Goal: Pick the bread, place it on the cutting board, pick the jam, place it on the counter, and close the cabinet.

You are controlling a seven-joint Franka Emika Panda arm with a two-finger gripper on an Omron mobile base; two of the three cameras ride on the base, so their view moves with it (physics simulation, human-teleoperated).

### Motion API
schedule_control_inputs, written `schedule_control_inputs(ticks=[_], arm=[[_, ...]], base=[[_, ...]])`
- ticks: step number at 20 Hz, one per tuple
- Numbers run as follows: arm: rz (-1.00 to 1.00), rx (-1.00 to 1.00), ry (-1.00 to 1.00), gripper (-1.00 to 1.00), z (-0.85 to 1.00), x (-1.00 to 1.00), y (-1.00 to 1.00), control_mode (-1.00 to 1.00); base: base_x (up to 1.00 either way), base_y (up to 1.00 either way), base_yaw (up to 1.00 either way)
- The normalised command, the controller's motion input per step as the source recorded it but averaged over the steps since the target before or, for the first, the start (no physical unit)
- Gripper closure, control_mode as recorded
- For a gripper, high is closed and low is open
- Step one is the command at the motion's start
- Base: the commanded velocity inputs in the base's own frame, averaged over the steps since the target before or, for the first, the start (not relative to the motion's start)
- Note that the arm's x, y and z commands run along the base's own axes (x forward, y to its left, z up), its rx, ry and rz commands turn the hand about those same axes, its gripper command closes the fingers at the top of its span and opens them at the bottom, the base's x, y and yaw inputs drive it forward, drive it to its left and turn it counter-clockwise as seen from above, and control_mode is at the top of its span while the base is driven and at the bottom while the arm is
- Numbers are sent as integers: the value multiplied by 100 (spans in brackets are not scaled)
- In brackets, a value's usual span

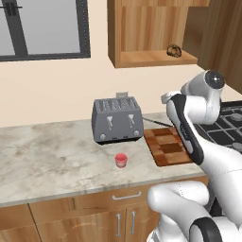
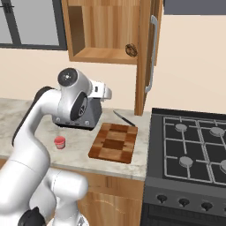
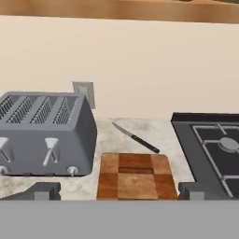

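The bread (image 1: 174, 51) (image 2: 131, 49), a small brown knotted lump, sits on the lower shelf of the open cabinet (image 1: 142, 33) (image 2: 101, 31), whose door (image 2: 145, 53) stands swung out. On the counter (image 1: 47, 156), the chequered cutting board (image 1: 170, 146) (image 2: 114, 142) (image 3: 136, 176) lies bare to the right of the toaster. The red jam (image 1: 121, 160) (image 2: 59, 142) stands on the counter in front of the toaster. My gripper (image 3: 119, 191) hovers above the counter facing the back wall, open and holding nothing, well below the bread.
A grey toaster (image 1: 117, 120) (image 3: 44, 135) stands against the wall. A black-handled knife (image 3: 135, 137) (image 2: 123, 118) lies behind the board. A black stove (image 2: 194, 145) (image 3: 210, 144) borders the counter on the right. A window (image 1: 42, 28) is at upper left.
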Motion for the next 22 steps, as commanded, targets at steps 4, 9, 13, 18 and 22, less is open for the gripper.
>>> schedule_control_inputs(ticks=[4, 9, 13, 18, 22], arm=[[-1, 0, 0, -100, 39, 0, -11, -100], [-1, 0, 0, -100, 38, 0, -12, -100], [0, 0, 0, -100, 30, 0, -17, -100], [0, 0, -2, -100, 16, 0, -17, -100], [0, 0, -11, -100, 7, 0, -4, -100]], base=[[0, 0, 0], [0, 0, 0], [0, 0, 0], [0, 0, 0], [0, 0, 0]])
